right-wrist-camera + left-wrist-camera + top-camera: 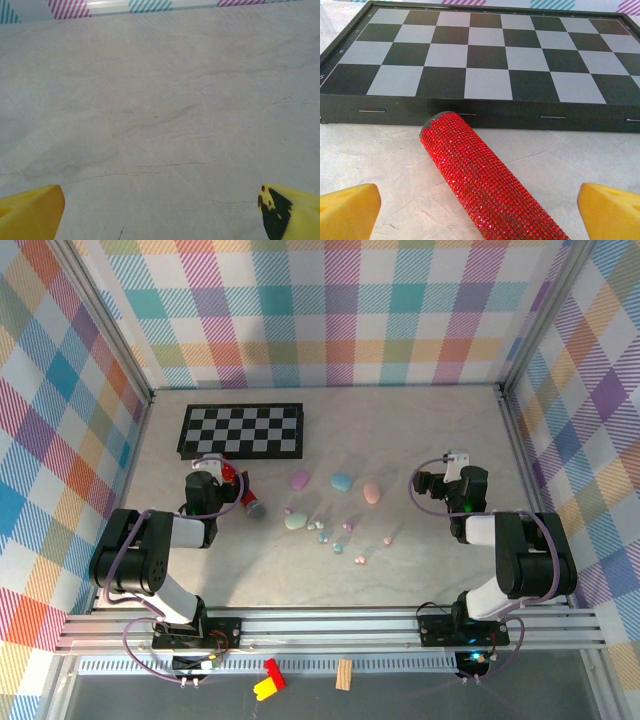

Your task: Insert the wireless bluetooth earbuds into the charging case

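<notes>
Left gripper (479, 212): jaws spread wide, yellow fingers (347, 210) at either edge of the wrist view, clamping nothing.
Red glitter tube (485, 180): lies flat on the table (440, 420) between the left fingers, clear of both. Its far end sits at the near side of the chessboard (485, 55); touching or just short, the angle does not settle it.
Right gripper (160, 212): jaws wide apart over bare table, holding nothing.
Earbuds (347, 525): tiny pastel bits scattered loose on the middle of the table, between the two arms, all outside the cases.
Cases: purple (300, 479), blue (342, 481) and pink (372, 492) in a loose row beyond the earbuds; mint (295, 521) nearer, at the left of the scatter.
Chessboard, top view: flat at far left.
</notes>
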